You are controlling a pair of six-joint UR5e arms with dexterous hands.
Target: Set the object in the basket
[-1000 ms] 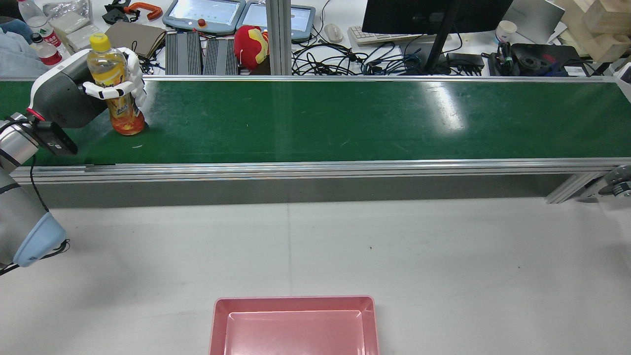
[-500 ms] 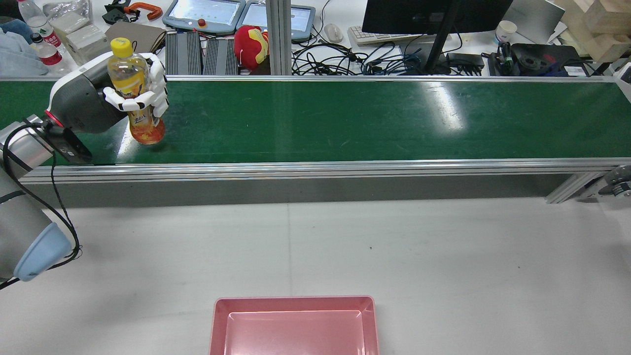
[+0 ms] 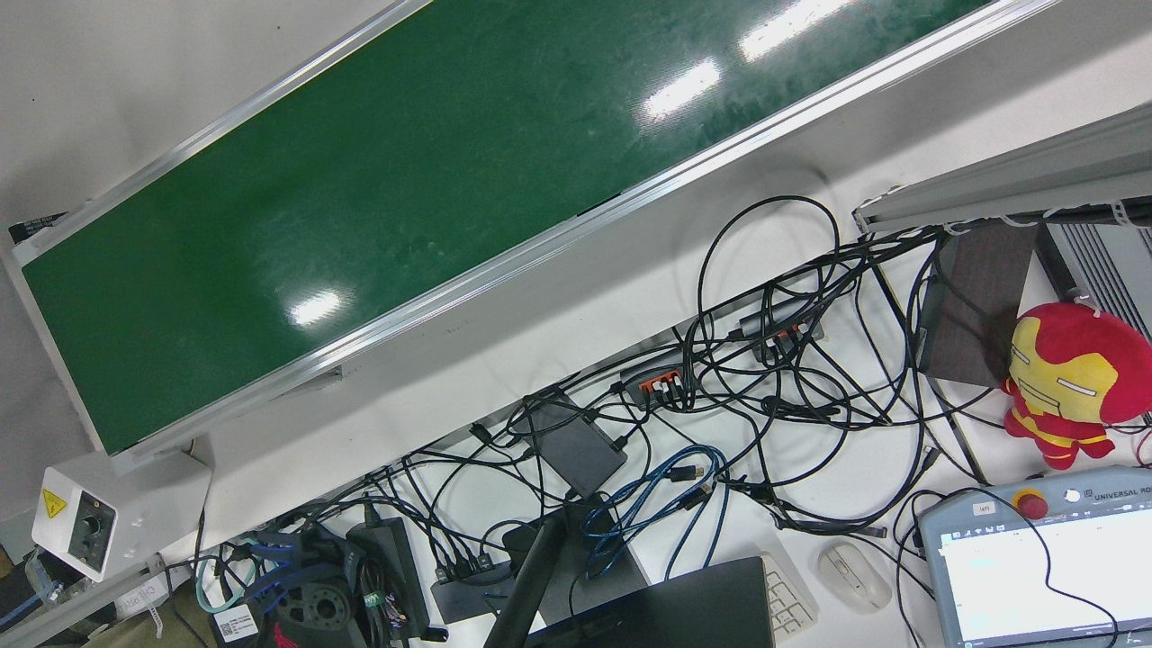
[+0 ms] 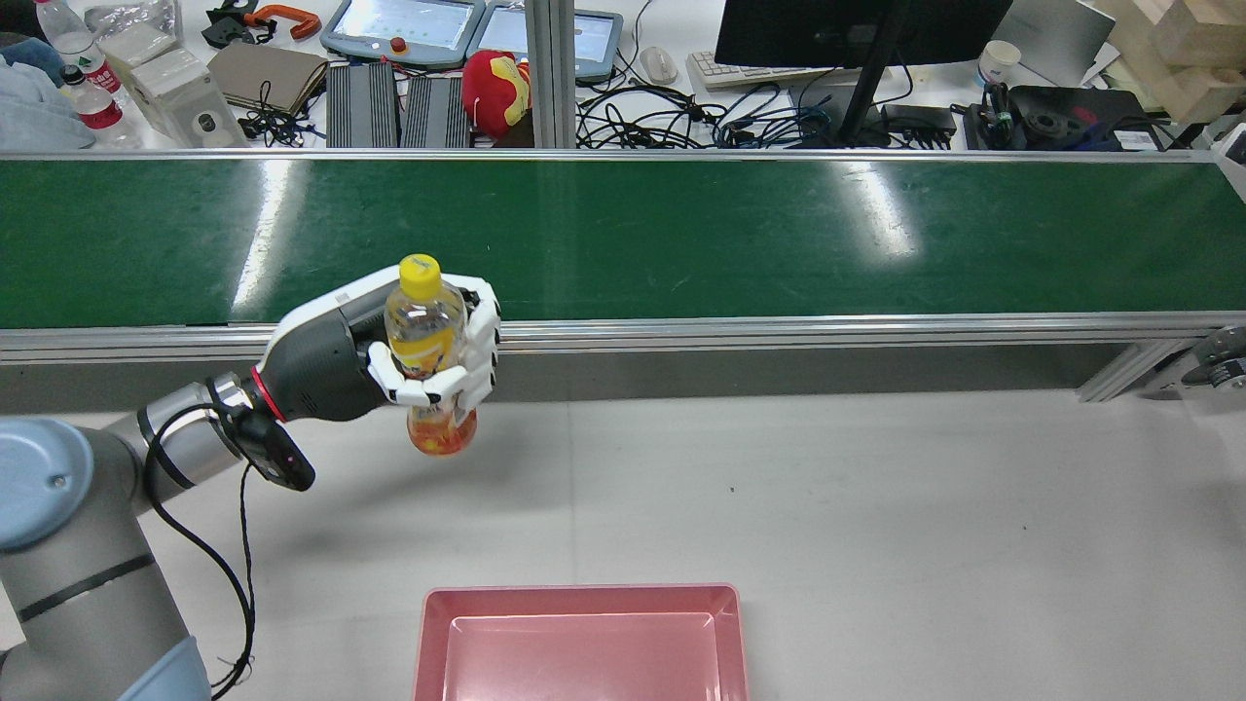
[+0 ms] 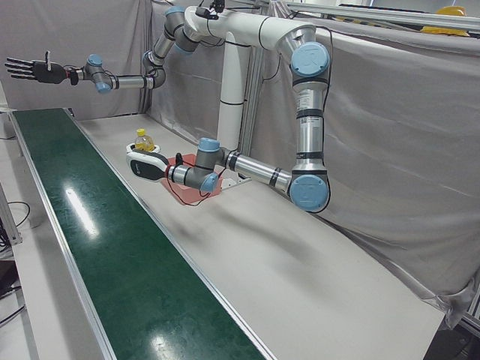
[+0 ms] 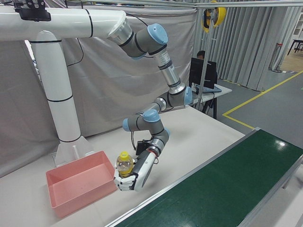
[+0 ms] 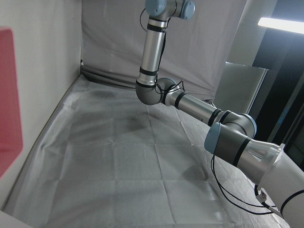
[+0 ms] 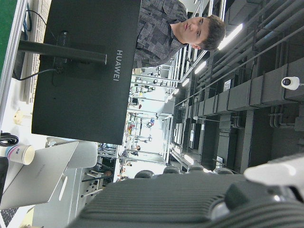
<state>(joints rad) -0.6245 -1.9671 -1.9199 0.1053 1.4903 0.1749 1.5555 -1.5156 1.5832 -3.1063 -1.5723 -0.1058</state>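
My left hand is shut on a clear bottle of orange drink with a yellow cap. It holds the bottle upright in the air, just off the near rail of the green conveyor belt, above the white table. The pink basket lies at the table's near edge, to the right of the hand and apart from it. The right-front view shows the hand, the bottle and the basket side by side. My right hand is high and far off, with its fingers spread and empty.
A white table spreads between the belt and the basket. Behind the belt lie cables, a monitor, teach pendants and a red plush toy. A person shows in the right hand view.
My left hand has lifted the bottle off the belt's far left end. It has carried the bottle right and toward the near side, past the belt's rail and over the white table.
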